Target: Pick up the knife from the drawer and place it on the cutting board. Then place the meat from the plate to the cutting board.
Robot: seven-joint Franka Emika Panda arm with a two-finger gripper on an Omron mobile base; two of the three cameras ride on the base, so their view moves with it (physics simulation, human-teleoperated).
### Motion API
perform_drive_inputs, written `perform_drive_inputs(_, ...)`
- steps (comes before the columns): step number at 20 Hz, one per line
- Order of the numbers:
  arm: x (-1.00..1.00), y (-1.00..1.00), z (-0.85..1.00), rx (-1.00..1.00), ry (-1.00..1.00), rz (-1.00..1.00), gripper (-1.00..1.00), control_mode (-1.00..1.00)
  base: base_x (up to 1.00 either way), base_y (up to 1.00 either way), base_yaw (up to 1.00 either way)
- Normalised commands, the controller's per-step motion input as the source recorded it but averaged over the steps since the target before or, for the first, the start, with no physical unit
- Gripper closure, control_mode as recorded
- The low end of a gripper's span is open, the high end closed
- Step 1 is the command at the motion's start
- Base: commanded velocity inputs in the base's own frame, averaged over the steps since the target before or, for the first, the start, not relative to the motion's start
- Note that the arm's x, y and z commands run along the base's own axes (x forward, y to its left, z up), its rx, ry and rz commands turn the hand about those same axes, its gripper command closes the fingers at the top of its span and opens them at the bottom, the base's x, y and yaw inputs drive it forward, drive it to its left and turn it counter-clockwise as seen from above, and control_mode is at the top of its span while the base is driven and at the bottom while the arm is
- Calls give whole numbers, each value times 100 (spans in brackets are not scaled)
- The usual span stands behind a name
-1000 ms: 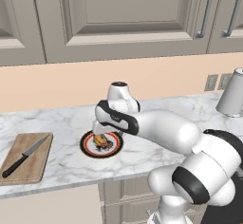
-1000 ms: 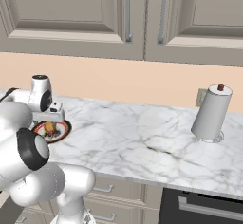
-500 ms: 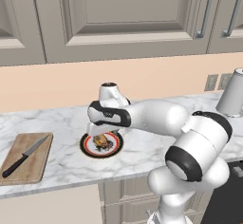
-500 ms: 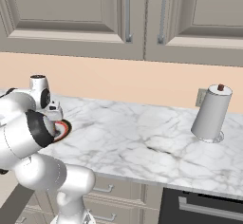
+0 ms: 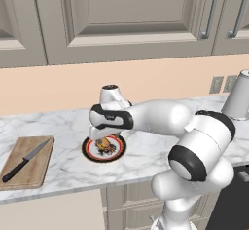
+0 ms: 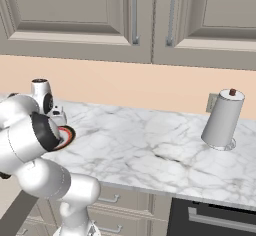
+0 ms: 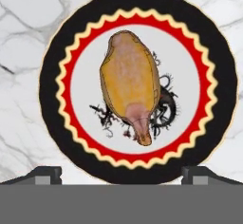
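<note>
Two task halves, judged from the layout: first done, second pending. Slim black-handled knife with silver-grey blade (image 5: 25,159) lying diagonally on flat light-brown wooden cutting board (image 5: 26,163), at the left end of the white marble counter (image 5: 146,151). Blade pointing up-right, handle toward the front edge; most of the board on either side of it left bare, presumably enough room for the meat.

Small orange-brown lump of meat (image 7: 129,84) resting in the pale centre of the round plate with black ring and red zigzag band (image 7: 52,92), well apart from the board. Long axis of lump roughly upright in the hand view, narrow end toward the bottom.

Two-finger gripper (image 5: 103,142) poised directly above the plate, pointing straight down, jaws spread fully wide, nothing between them. Dark fingertips (image 7: 45,174) straddling the plate near its lower rim. Likely reason for the wide stance: clearance to descend around the lump across its narrow width. Not yet touching.

Grey paper towel roll (image 6: 222,120) far right, irrelevant.
</note>
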Motion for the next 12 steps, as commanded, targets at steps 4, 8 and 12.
perform_drive_inputs(4,7,0,-15,0,-5,2,-100,-100,0,0,0)
perform_drive_inputs(8,5,-1,-17,0,-5,2,-100,-100,0,0,0)
perform_drive_inputs(12,17,0,-12,0,-6,3,-100,-100,0,0,0)
